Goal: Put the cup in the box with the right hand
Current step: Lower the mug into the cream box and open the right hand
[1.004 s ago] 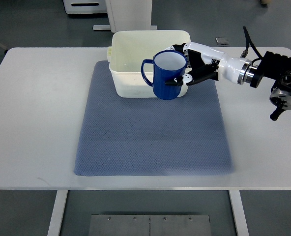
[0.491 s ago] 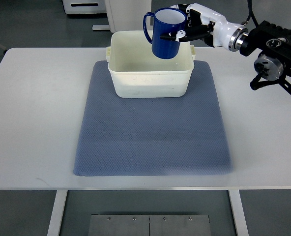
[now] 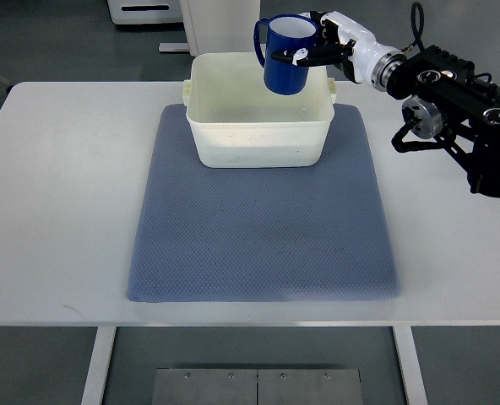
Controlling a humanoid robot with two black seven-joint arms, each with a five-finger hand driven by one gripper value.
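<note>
Above the far right part of the box [image 3: 259, 110], my right hand [image 3: 322, 46] had its fingers [image 3: 299, 56] wrapped round the blue cup [image 3: 287, 52], gripping it by the side wall opposite the handle. I could see a dark thumb across the front of the cup and the white knuckles behind its rim. The cup stood close to upright, its white inside showing and its handle pointing away from the hand. It hung in the air over the box, with its middle overlapping the box's far rim in my view; I could not tell how high above that rim it sat.

From the hand, the white forearm ran out past the right of the box to a black wrist and elbow assembly [image 3: 461, 101], which hung over the table [image 3: 56, 186] to the right of the box, with a black cable looping up from it.

The box was a cream open-topped tub with nothing visible inside it. It sat on the far edge of a grey-blue mat [image 3: 263, 236], which spread out toward me from the box and covered the middle of the white table.

Beyond the box, off the table, I saw the base of a white cabinet [image 3: 220, 25] standing on the grey floor. My left arm did not show in the view.
</note>
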